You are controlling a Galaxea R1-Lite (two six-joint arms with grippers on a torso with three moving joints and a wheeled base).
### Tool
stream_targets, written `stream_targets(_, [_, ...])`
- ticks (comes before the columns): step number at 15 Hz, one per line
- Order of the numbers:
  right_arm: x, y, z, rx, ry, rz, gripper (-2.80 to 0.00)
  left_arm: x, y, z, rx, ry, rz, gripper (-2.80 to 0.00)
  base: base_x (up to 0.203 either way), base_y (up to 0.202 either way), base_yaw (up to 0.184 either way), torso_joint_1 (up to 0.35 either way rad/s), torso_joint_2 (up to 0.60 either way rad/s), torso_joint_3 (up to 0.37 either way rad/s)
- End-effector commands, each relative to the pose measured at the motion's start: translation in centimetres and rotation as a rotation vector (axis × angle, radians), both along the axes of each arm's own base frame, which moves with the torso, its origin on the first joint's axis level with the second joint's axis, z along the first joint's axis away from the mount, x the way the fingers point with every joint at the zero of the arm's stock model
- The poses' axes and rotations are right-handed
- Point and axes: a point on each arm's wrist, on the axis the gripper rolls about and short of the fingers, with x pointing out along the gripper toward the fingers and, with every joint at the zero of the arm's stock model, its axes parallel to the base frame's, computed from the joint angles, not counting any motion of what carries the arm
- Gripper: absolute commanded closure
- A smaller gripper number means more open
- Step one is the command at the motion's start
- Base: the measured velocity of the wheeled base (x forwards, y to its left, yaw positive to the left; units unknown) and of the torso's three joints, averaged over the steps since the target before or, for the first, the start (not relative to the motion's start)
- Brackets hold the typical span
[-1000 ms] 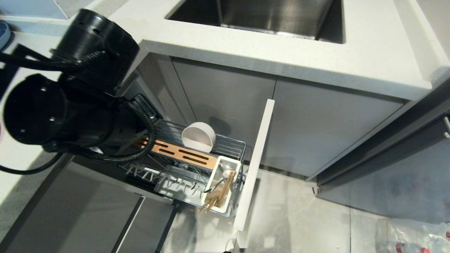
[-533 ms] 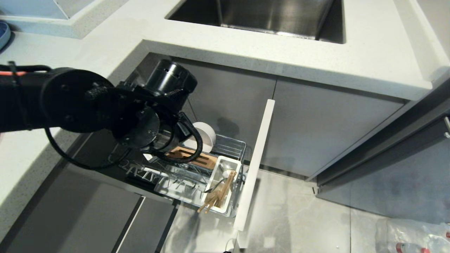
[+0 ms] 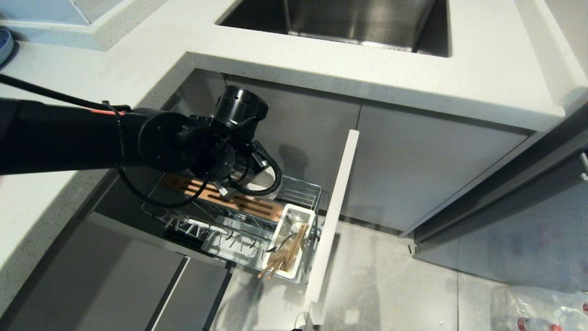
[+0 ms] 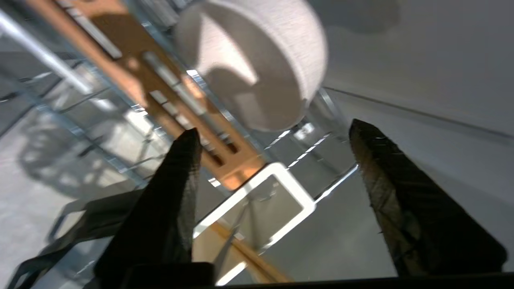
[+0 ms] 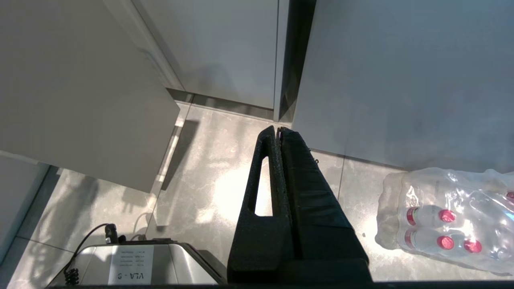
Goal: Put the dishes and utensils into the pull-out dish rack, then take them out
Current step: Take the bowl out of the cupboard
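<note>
Landmark: white utensil caddy [image 3: 291, 239], at the front end of the pull-out dish rack [image 3: 239, 216], hard against the tall front panel [image 3: 331, 216].

Left of the caddy, the wooden slotted insert [image 3: 216, 195] runs along the rack top. The left pincer [image 4: 273, 144] hangs above and behind it, fingers spread wide with nothing between them, aimed down at the white bowl [image 4: 257, 60]. The bowl stands on edge on the wires just behind the caddy, so tipped up probably for the rack to hold it. Judgement: a reach to take the bowl out; the wide gap suits its rim.

In the caddy: chopsticks [image 3: 285, 257] and a grey spoon [image 3: 281, 243], leaning, ends poking out over its near edge. No plate visible.

Right of the caddy, well apart: the right pincer [image 5: 280, 132], fingers pressed together, idle over the floor near packed bottles [image 5: 441, 224].
</note>
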Motion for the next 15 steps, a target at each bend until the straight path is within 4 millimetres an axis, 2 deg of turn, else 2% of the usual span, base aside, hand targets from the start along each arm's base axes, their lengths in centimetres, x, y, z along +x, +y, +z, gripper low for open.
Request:
stream_targets(1, [0.0,0.0,0.0,0.001,0.002,0.001,0.00,1.0,-0.4,-0.6,-0.008,0.006,0.001,-2.80,0.000,0.000,0.000,0.000,0.00,0.000])
stream_targets(9, [0.0,0.0,0.0,0.001,0.002,0.000,0.00,3.8,-0.9,-2.4,-0.035,0.044,-0.029,-2.80,0.000,0.000,0.000,0.000,0.00,0.000])
stream_targets(15, [0.0,0.0,0.0,0.001,0.002,0.000,0.00,5.9,-1.5,-3.5,-0.035,-0.006,-0.057,-2.80,0.000,0.000,0.000,0.000,0.00,0.000])
